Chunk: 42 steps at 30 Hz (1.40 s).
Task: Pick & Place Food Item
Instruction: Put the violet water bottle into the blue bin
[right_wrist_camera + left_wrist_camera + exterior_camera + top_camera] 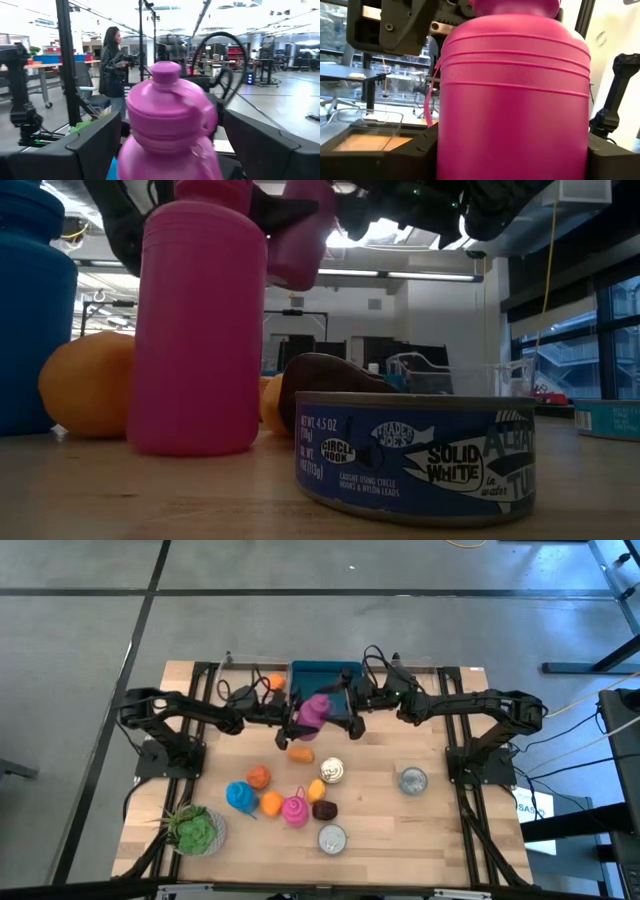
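A magenta bottle (pixel 315 710) with a round cap hangs above the table's far middle, just in front of a teal bin (pixel 310 670). My left gripper (pixel 300 722) comes from the left and is shut on its body (pixel 515 100). My right gripper (pixel 345 705) comes from the right and stands open. Its two fingers (pixel 95 145) are on either side of the bottle's capped top (pixel 167 107), and a gap shows on both sides. In the low view the held bottle (pixel 300 240) shows high up. My left gripper pinches the bottle's ribbed body (pixel 451 150) between its two fingers, one on each side. The fingers (pixel 417 155) come about level from the table's left. The bottle stands upright in the hold, lifted clear of the table.
On the near half lie orange pieces (pixel 300 753), a blue bottle (pixel 240 796), a second pink bottle (pixel 295 811), a dark brown piece (pixel 324 809), three cans (pixel 332 838) and a green plant (pixel 195 830). A person (pixel 112 60) stands in the room beyond.
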### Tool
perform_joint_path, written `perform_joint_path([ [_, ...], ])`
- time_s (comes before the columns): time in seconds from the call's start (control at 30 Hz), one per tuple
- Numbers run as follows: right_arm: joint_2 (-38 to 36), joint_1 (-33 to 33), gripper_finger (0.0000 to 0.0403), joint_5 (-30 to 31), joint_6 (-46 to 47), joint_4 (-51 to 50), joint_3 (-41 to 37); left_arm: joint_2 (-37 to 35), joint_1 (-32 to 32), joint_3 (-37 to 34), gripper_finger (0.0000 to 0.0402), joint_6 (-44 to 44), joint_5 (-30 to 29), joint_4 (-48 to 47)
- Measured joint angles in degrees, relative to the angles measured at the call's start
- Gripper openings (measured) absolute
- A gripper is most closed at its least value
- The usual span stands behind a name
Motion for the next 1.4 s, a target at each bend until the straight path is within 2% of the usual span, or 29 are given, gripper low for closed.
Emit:
perform_joint_path([
  [0.27, 0.0, 0.0, 0.0348, -2.0, 1.1, 1.1, 0.0, 2.8, 0.0, 2.5, 0.0248, -2.4, 3.9, -0.1],
  [0.6, 0.0, 0.0, 0.0342, -4.9, 1.9, 1.6, 0.0, 3.0, 0.0, 3.3, 0.0248, -2.4, 4.2, -0.5],
  [0.93, 0.0, 0.0, 0.0302, -4.9, 2.6, 2.7, 0.0, 3.0, 0.0, 3.3, 0.0248, -2.4, 4.1, -0.5],
  [1.4, 0.0, 0.0, 0.0221, -4.9, 2.6, 2.7, 0.0, 3.0, 0.0, 3.3, 0.0248, -2.7, 4.0, -0.5],
])
